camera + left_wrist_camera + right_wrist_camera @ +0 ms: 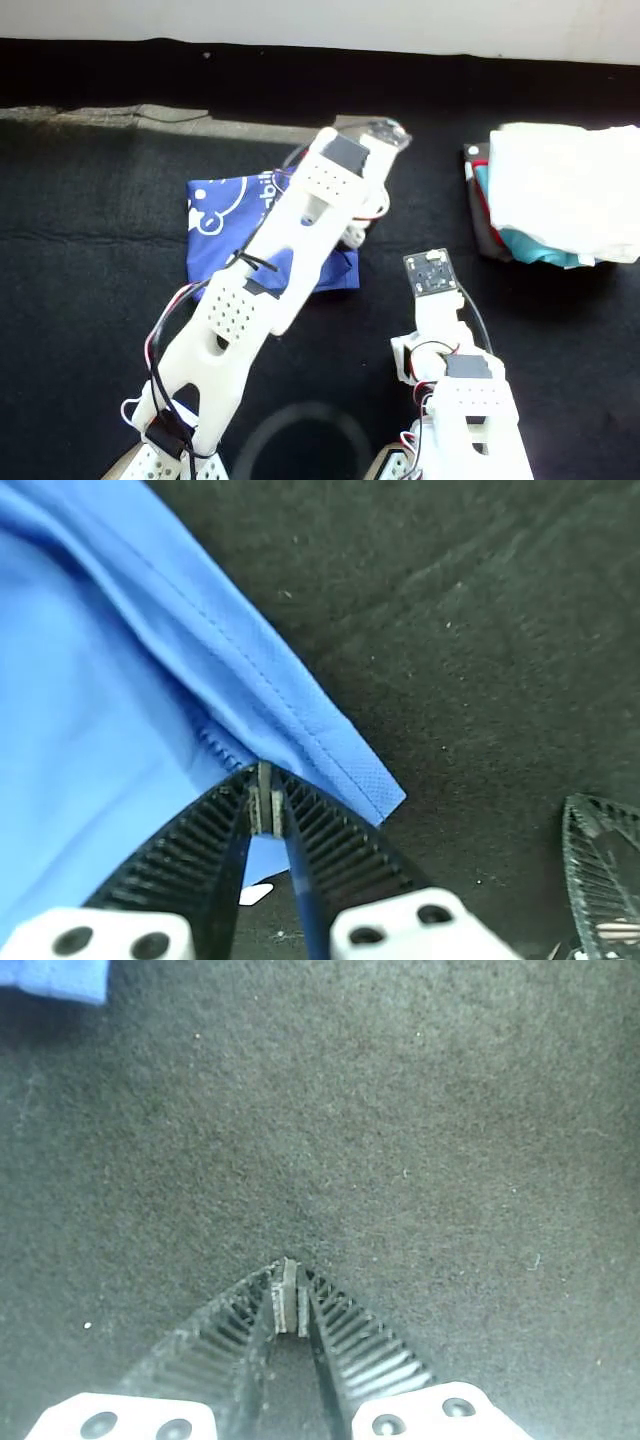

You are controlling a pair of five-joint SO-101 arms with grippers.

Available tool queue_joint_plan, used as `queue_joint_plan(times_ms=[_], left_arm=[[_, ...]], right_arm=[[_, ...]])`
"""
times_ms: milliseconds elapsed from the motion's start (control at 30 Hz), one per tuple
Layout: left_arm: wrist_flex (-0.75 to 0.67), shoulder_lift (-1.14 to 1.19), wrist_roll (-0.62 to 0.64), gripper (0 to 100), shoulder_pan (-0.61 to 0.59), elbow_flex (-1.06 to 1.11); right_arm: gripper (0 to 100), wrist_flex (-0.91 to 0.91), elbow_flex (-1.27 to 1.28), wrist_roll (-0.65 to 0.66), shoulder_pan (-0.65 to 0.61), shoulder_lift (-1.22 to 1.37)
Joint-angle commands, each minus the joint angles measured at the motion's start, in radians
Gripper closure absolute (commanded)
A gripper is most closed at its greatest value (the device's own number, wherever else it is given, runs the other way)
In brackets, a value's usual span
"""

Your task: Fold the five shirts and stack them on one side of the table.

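Observation:
A blue shirt [215, 215] with a white print lies folded on the black table cover, left of centre. The left arm stretches across it, and its gripper [356, 236] sits at the shirt's right edge. In the left wrist view that gripper [263, 802] is shut on the hem of the blue shirt [110, 680], with the fabric bunched at its tips. The right gripper [288, 1295] is shut with nothing in it, just above the bare black cover; a corner of the blue shirt [60, 978] shows farther off. A stack of folded shirts [565, 190], white over teal, sits at the right side.
The black cover [90, 300] spreads over the whole table. The right arm's wrist camera [433, 273] stands to the right of the blue shirt. Open cover lies between the blue shirt and the stack.

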Motion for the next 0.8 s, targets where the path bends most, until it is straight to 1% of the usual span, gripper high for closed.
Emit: queue_joint_plan(times_ms=[0,100,200,333,433,567,767], left_arm=[[0.000,-0.048,0.008,99,0.002,-0.081],[0.000,-0.107,0.005,99,-0.053,-0.153],[0.000,-0.128,0.005,99,-0.159,-0.176],[-0.005,-0.059,0.003,99,-0.320,-0.176],[-0.008,0.022,0.003,99,-0.412,-0.182],[-0.044,0.107,0.002,99,-0.484,-0.183],[-0.163,0.140,0.002,99,-0.562,-0.183]], right_arm=[[99.2,-0.021,0.016,-0.008,0.008,-0.002],[99.2,-0.021,0.016,-0.008,0.008,-0.002],[99.2,-0.021,0.016,-0.008,0.008,-0.002],[99.2,-0.021,0.016,-0.008,0.008,-0.002],[99.2,-0.021,0.016,-0.008,0.008,-0.002],[99.2,-0.021,0.016,-0.008,0.008,-0.002],[99.2,-0.021,0.016,-0.008,0.008,-0.002]])
